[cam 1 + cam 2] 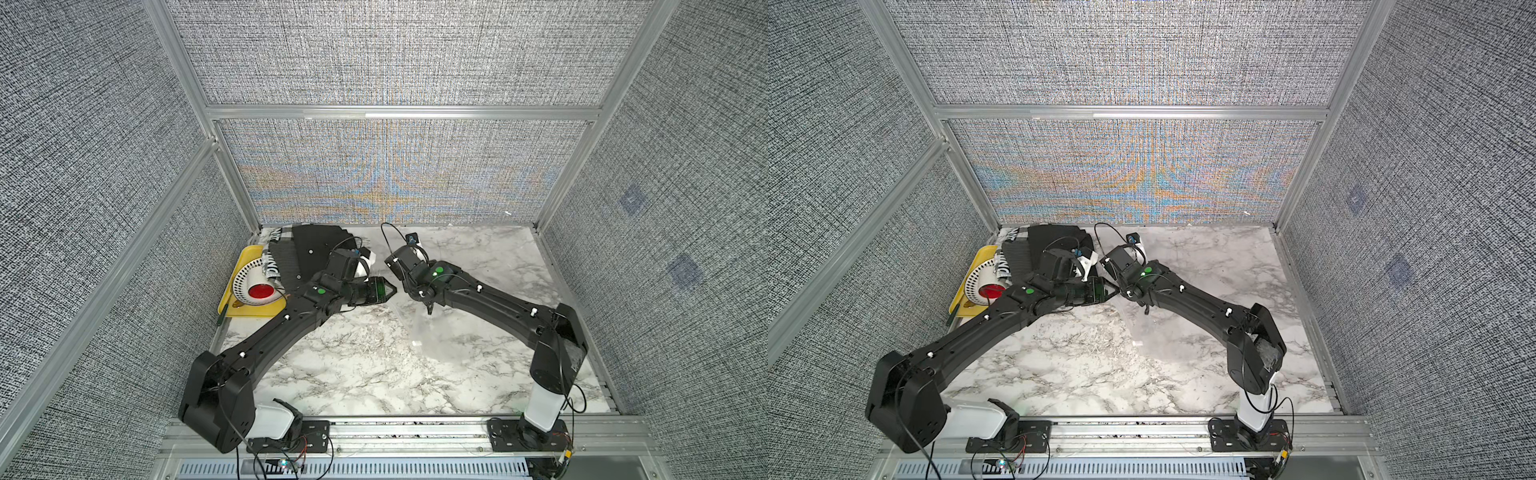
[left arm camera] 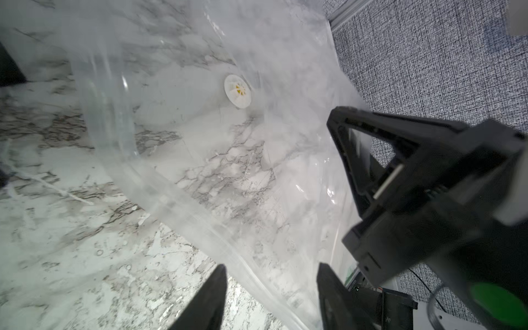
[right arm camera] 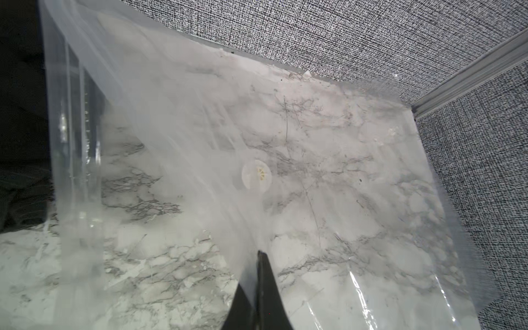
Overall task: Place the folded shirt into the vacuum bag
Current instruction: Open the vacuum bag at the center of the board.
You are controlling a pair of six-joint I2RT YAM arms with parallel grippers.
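Counter (image 1: 353, 374): flat, smooth slab printed as white marble with grey veins.
Vacuum bag (image 3: 328, 137): large see-through plastic sheet, glossy and creased, lying on the right half of the counter. The marble shows through it as a milky blur. Its ribbed zip strip runs along the lifted edge, and its far corner reaches the back wall.
Valve (image 2: 237, 91): round white plastic disc with yellow spokes at its centre, set in the bag's film.
Clip (image 1: 417, 343): tiny white piece at the bag's near edge, too small to make out its shape.
Shirt (image 1: 307, 241): black cloth folded flat, with a ribbed weave and a white band of lettering. It sits in the far left corner of the counter, outside the bag, partly under the left arm and overlapping the tray.
Left claw (image 2: 271, 270): released. Its two black tapered fingers (image 2: 211, 300) stand apart, and the bag's zip edge runs across the gap without being pinched.
Right claw (image 3: 260, 255): clenched on the vacuum bag. Its thin black tips press together on the upper film and pull it up into a tent.
Tray (image 1: 249, 254): yellow plastic, shallow, with rounded corners, at the left edge of the counter.
Drum (image 1: 245, 282): white round shell dotted with small holes and a red circular face, resting on the tray.
Walls (image 1: 395, 62): grey woven fabric panels in aluminium rails.
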